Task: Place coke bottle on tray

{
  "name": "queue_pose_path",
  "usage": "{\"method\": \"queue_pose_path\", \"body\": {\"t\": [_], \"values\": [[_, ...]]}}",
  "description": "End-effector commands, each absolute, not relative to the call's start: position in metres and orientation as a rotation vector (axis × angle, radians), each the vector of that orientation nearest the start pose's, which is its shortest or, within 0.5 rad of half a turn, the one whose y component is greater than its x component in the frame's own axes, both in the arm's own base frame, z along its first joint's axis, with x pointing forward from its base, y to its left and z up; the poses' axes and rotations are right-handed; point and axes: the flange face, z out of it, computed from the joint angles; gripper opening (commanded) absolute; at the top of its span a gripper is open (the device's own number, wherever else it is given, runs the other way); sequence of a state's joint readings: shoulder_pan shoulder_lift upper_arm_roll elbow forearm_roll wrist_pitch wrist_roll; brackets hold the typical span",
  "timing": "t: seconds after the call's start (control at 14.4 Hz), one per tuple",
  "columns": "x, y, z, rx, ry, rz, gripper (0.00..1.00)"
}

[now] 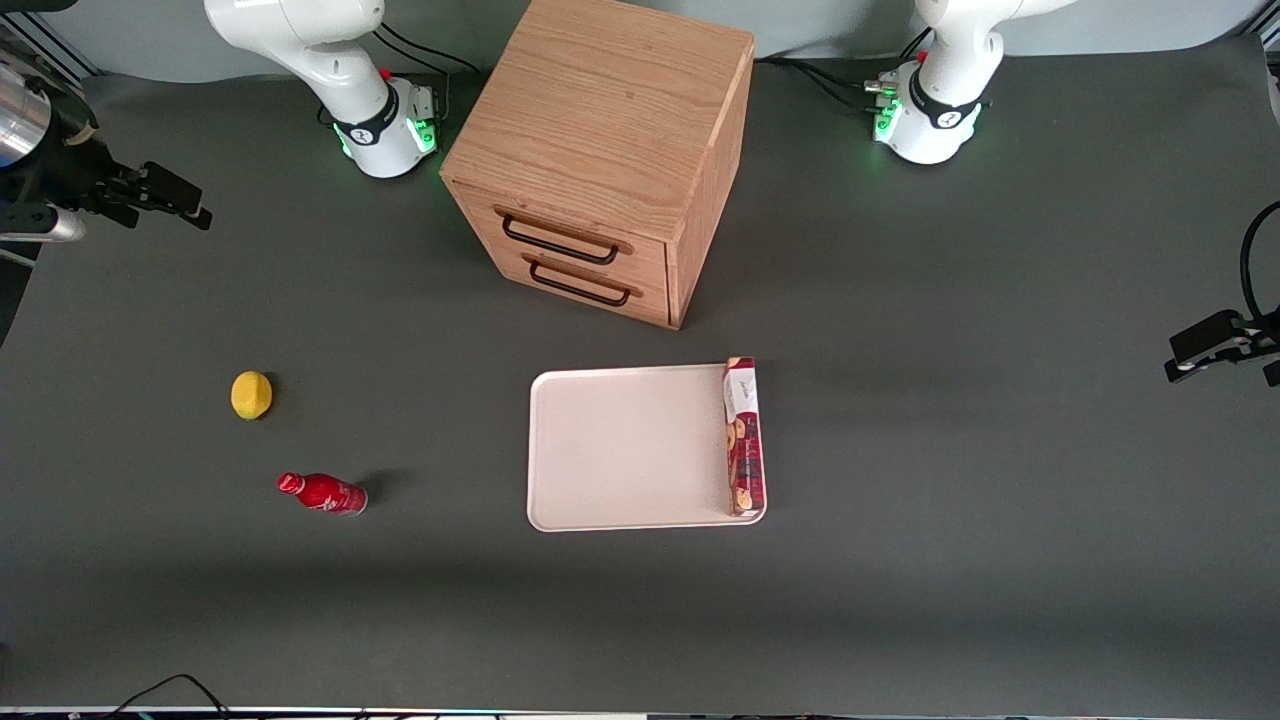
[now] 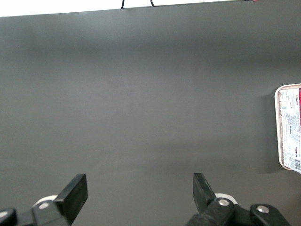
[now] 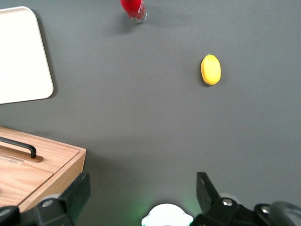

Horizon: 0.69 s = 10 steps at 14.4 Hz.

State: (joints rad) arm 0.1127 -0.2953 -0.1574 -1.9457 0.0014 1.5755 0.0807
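Pre-grasp: gripper (image 3: pixel 141 195) spread wide w/ nothing held, high near arm base; next, reach coke bottle (image 1: pixel 324 494), carry to tray (image 1: pixel 620 450).

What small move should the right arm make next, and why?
Probably swing the gripper toward the coke bottle. Its fingers are open and it hangs high near the table's edge, far from the bottle, which stands on the table beside the lemon, off the tray.

Coke bottle (image 1: pixel 323 494) off tray (image 1: pixel 620 450) — upright
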Motion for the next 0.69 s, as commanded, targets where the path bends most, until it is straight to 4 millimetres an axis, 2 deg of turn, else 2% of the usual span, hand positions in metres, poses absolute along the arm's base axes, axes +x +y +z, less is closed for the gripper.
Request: {"method": "queue_pose_path", "body": {"t": [0.0, 0.07, 0.21, 0.42, 0.49, 0.56, 0.62], "values": [[0.463, -0.035, 0.599, -3.068, 0.225, 0.134, 1.0], [0.464, -0.038, 0.6, -3.069, 0.225, 0.146, 1.0], [0.478, -0.035, 0.607, -3.08, 0.225, 0.126, 1.0], [0.522, -0.026, 0.612, -3.109, 0.192, 0.129, 1.0], [0.539, -0.012, 0.612, -3.122, 0.148, 0.131, 1.0], [0.557, 0.001, 0.605, -3.138, 0.121, 0.146, 1.0], [0.575, 0.004, 0.587, -3.159, 0.11, 0.18, 1.0]]}}
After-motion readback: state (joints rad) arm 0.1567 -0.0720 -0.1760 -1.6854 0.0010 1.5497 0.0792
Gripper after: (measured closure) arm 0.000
